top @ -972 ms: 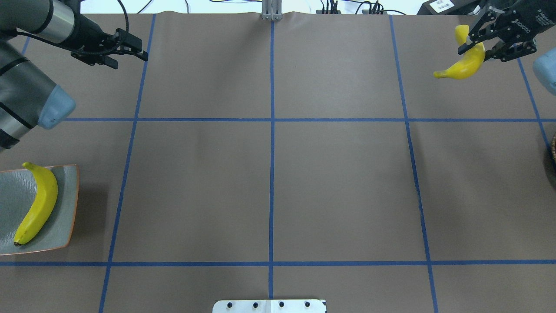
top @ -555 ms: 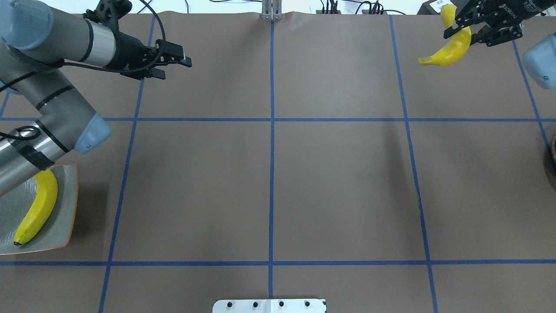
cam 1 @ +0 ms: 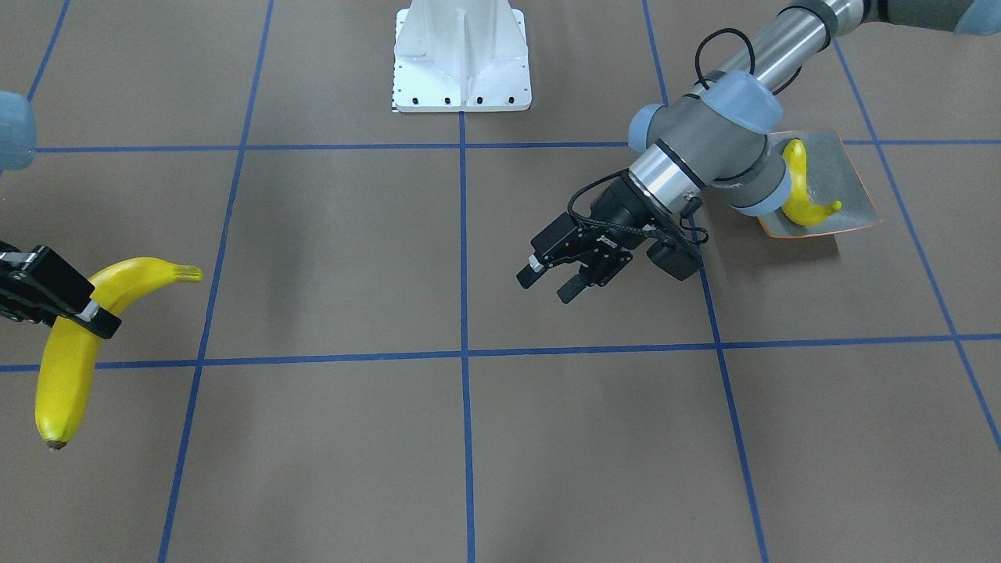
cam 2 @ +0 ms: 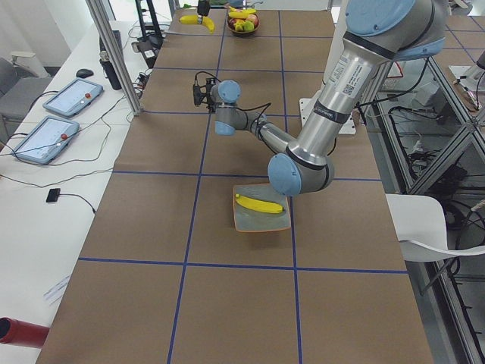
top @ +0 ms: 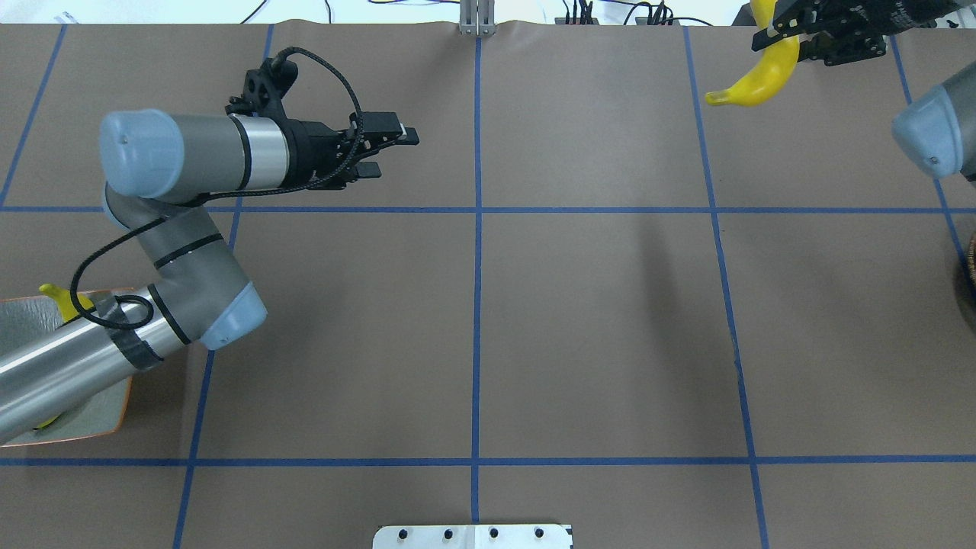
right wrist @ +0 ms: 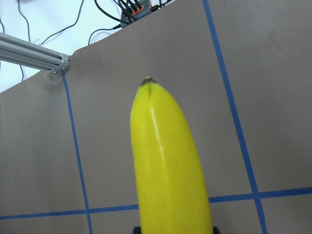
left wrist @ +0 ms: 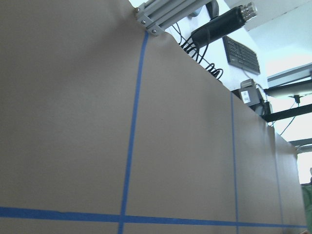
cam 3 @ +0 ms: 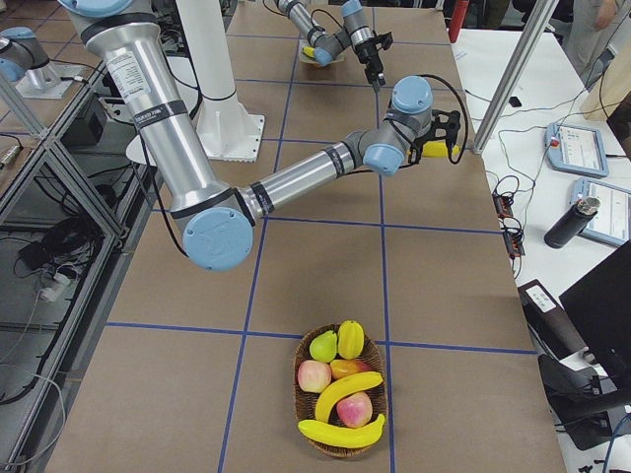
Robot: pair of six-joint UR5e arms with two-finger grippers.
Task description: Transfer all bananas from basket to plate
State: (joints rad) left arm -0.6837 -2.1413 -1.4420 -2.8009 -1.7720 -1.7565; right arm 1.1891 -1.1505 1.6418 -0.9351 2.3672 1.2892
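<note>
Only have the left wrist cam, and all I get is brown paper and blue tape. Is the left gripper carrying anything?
Observer: No. The left gripper is open and empty above the table.
Operator: And the right?
Observer: The right gripper is shut on a banana, which looks to be held off the table.
Operator: Anything on the plate yet?
Observer: A second banana lies on the plate, the only one there.
</note>
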